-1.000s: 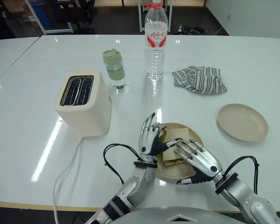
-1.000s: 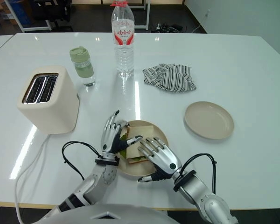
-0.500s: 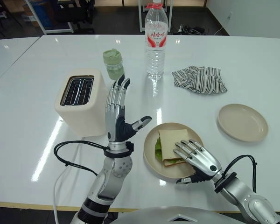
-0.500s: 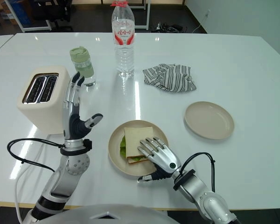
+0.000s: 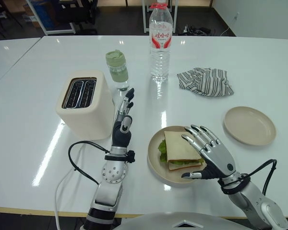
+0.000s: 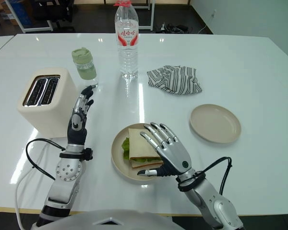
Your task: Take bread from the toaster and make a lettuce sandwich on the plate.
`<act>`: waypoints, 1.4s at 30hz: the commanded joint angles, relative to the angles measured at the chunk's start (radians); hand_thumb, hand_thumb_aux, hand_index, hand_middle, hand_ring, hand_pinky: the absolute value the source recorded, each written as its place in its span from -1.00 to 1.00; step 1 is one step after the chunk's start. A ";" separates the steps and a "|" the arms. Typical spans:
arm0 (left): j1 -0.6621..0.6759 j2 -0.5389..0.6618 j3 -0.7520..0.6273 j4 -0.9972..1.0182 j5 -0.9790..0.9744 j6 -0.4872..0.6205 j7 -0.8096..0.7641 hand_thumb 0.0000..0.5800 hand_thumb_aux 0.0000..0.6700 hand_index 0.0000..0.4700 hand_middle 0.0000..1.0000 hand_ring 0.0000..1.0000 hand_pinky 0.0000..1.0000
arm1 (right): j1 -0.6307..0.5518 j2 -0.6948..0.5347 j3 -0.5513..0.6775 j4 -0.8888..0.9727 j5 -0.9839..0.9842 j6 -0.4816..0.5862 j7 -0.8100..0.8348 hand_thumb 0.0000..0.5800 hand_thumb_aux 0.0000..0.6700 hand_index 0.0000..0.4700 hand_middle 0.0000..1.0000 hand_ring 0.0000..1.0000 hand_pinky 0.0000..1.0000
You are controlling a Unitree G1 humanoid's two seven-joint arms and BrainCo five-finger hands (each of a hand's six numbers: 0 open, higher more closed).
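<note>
A sandwich (image 5: 180, 149) of two bread slices with green lettuce between them lies on the beige plate (image 5: 155, 158) near the table's front edge. My right hand (image 5: 212, 152) is raised just right of the sandwich, fingers spread, holding nothing. My left hand (image 5: 123, 125) stands upright between the plate and the cream toaster (image 5: 84, 104), fingers straight, edge-on to the camera and empty. The toaster's two slots look dark and hold no bread that I can see.
A second, bare beige plate (image 5: 249, 125) sits at the right. Behind are a green-lidded cup (image 5: 117, 70), a tall water bottle (image 5: 160, 44) and a striped cloth (image 5: 205, 81). The toaster's white cord (image 5: 67, 178) runs to the front edge beside my left arm's black cable (image 5: 81, 163).
Both hands have come off the sandwich. The left hand swung up and left toward the toaster, then turned edge-on; the right hand lifted off the top slice.
</note>
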 commanded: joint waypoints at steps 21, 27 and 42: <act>0.168 0.560 -0.129 -0.049 0.397 0.284 -0.748 1.00 1.00 1.00 1.00 1.00 1.00 | 0.358 -0.164 -0.204 -0.049 0.446 0.039 0.781 1.00 1.00 1.00 1.00 1.00 1.00; 0.057 0.473 -0.212 0.075 0.511 0.276 -0.677 1.00 1.00 1.00 1.00 1.00 1.00 | 0.141 -0.095 -0.092 0.102 0.191 0.086 0.692 1.00 1.00 1.00 1.00 1.00 1.00; -0.413 0.238 -0.311 0.603 0.650 0.302 -0.464 1.00 1.00 1.00 1.00 1.00 1.00 | -0.442 0.045 0.114 0.651 0.032 0.097 0.468 1.00 1.00 1.00 1.00 1.00 1.00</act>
